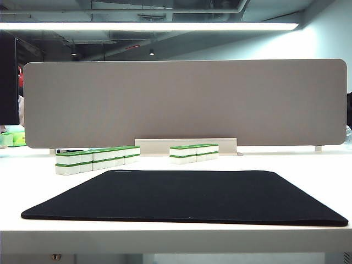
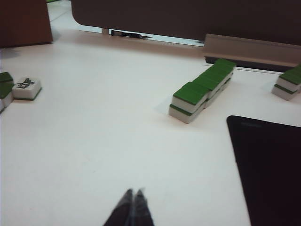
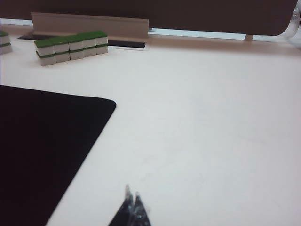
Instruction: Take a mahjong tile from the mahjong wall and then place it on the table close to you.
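Left gripper (image 2: pixel 134 194) and right gripper (image 3: pixel 132 194) hover over the table (image 1: pixel 308 165), fingertips together, empty. Mahjong wall (image 1: pixel 98 159) stands behind the black mat (image 1: pixel 187 195), left. No legible writing.

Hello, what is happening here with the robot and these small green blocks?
Nothing is being handled yet. The left gripper and the right gripper are both shut and empty, hovering over bare parts of the table, away from the tiles. The mahjong wall, a two-high row of green-topped tiles, stands untouched beyond the left far corner of the black mat. A shorter row stands to its right, in front of the grey divider.
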You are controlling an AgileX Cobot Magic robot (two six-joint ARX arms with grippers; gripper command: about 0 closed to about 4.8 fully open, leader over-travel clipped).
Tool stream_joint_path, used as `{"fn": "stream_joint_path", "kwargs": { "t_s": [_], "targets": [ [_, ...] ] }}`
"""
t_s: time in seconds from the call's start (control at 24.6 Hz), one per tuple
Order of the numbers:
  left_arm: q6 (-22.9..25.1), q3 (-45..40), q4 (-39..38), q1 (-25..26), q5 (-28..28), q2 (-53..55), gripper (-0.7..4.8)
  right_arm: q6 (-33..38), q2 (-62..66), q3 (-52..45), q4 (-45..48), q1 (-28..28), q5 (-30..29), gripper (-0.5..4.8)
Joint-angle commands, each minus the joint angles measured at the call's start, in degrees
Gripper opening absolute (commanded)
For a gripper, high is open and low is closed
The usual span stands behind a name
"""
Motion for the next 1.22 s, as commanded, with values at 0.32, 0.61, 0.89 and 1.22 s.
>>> {"fn": "stream_joint_path", "kwargs": {
  "t_s": [0.32, 0.61, 0.89, 1.22],
  "targets": [
    [-0.15, 5.68, -1.86, -0.07, 2.32, 0.39, -0.02, 1.29, -0.33, 5.95, 1.29, 0.07, 0.83, -0.01],
    [-0.17, 5.92, -3.96, -0.07, 6.49, 0.42, -0.02, 1.64, -0.24, 10.12, -2.25, 0.07, 0.74, -0.01],
    [-0.15, 5.92, -3.89, -0.07, 7.41, 0.83, -0.02, 1.79, -0.24, 13.25, -3.98, 0.07, 0.48, -0.01],
    [-0.15, 5.97, -3.72, -0.13, 7.45, 2.91, -0.02, 1.81, -0.17, 16.72, -6.03, 0.07, -0.57, -0.01]
  ]
}}
